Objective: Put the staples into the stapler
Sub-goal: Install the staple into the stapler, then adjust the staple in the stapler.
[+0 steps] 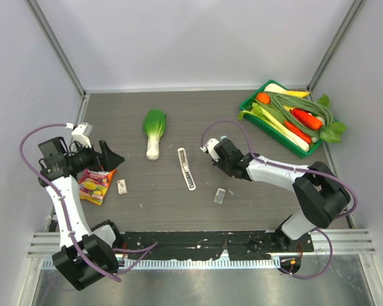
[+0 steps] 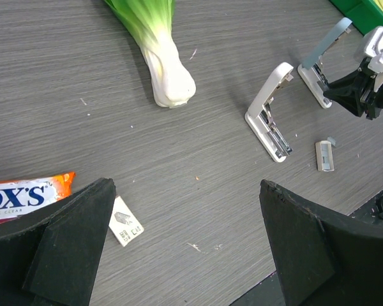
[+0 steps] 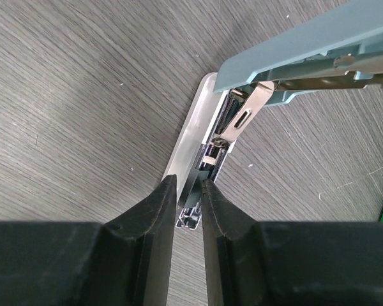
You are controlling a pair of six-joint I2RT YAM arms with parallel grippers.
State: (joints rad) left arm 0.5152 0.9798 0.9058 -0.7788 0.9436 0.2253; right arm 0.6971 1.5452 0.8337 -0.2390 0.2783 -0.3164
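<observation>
Closing on thin silvery metal strip (image 3: 201, 162) in channel of blue-grey-lidded stapler (image 3: 188, 127), right gripper (image 3: 189, 191) is risking skewing, jamming it; left gripper (image 2: 186, 191) is hanging splayed wide.

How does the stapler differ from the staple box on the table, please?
The stapler is long and slim; the staple box is a far shorter flat rectangle. The stapler lies opened, its metal channel exposed; the staple box lies flat, printed face up. The stapler sits mid-table; the staple box sits beside the candy packet. Both are whitish and rest on the table.
</observation>
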